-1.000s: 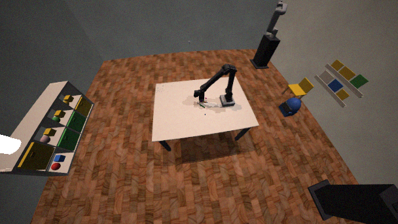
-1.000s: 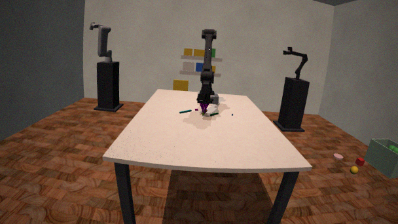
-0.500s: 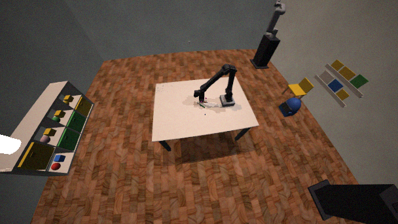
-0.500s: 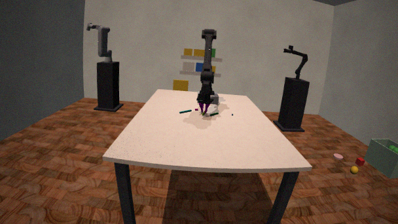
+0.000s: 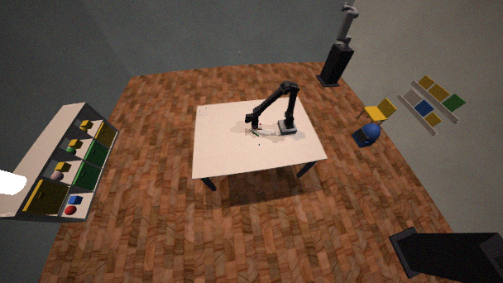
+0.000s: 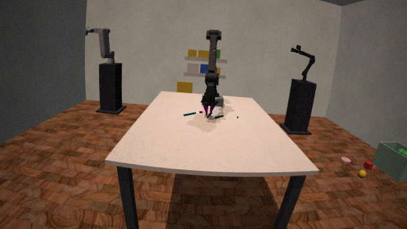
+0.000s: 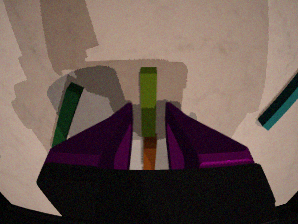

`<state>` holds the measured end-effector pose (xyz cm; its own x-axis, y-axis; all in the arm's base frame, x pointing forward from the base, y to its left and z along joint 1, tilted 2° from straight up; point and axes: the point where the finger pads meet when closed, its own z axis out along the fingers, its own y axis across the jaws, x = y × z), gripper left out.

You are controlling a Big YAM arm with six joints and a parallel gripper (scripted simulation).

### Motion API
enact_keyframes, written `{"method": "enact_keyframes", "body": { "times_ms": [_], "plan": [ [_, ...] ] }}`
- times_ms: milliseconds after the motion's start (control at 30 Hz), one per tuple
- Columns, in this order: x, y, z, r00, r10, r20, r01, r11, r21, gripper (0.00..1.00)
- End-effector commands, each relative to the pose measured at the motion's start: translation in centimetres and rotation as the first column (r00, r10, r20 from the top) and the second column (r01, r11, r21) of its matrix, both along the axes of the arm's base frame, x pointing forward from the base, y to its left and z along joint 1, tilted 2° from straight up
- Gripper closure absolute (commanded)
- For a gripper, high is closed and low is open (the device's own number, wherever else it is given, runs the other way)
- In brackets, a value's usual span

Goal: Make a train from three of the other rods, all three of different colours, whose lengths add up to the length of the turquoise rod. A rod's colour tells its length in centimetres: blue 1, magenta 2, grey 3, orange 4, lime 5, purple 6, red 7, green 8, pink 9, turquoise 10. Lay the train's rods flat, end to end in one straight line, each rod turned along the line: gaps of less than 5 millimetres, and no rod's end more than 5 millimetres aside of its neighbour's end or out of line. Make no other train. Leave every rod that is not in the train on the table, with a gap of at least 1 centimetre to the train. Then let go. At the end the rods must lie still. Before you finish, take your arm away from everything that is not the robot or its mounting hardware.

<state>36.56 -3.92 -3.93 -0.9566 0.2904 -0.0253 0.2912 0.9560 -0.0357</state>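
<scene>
My gripper (image 5: 255, 129) (image 6: 209, 114) (image 7: 149, 110) is slightly open, its purple fingers standing on both sides of the lime rod (image 6: 208, 116) (image 7: 148, 90) with a narrow gap at each side. The lime rod lies flat. The orange rod (image 7: 149, 152) lies on its near side in the wrist view, end to end and roughly in line; its far part is hidden by the gripper body. The turquoise rod (image 6: 189, 114) (image 7: 282, 111) lies apart, at the right in the wrist view. A magenta rod (image 6: 201, 112) lies between it and the gripper in the exterior view.
A green rod (image 5: 256, 134) (image 6: 219, 116) (image 7: 67, 112) lies slanted close to the gripper, at the left in the wrist view. A small blue rod (image 5: 259, 144) (image 6: 237, 117) lies farther out on that side. All are on the pale table (image 5: 223, 155) (image 6: 207, 148).
</scene>
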Motion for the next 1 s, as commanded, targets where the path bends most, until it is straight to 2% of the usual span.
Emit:
{"method": "enact_keyframes", "body": {
  "times_ms": [0,33,100,500,567,600,667,700,867,900,967],
  "plan": [
    [0.5,-0.4,0.5,1.000,-0.002,0.007,0.002,1.000,-0.002,0.77],
    [1.4,-0.5,1.8,0.999,-0.002,0.040,0.002,1.000,-0.005,0.77],
    [2.5,-0.4,3.1,0.998,-0.002,0.061,0.002,1.000,-0.006,0.77],
    [2.4,0.5,9.6,0.998,0.002,0.068,-0.002,1.000,-0.006,0.77],
    [2.4,0.5,9.6,0.998,0.002,0.068,-0.002,1.000,-0.006,0.77],
    [1.5,0.2,8.3,1.000,-0.003,0.021,0.003,1.000,-0.002,0.77],
    [1.5,0.4,9.9,0.999,-0.003,0.047,0.003,1.000,-0.004,0.77],
    [2.3,0.3,10.9,0.998,-0.002,0.069,0.002,1.000,-0.006,0.77],
    [2.6,0.4,11.3,0.997,0.001,0.080,0.000,1.000,-0.006,0.77],
    [2.3,0.4,11.0,0.997,0.001,0.074,0.000,1.000,-0.006,0.00],
    [2.0,0.4,10.0,0.999,0.001,0.047,-0.001,1.000,-0.004,0.00]
  ]
}}
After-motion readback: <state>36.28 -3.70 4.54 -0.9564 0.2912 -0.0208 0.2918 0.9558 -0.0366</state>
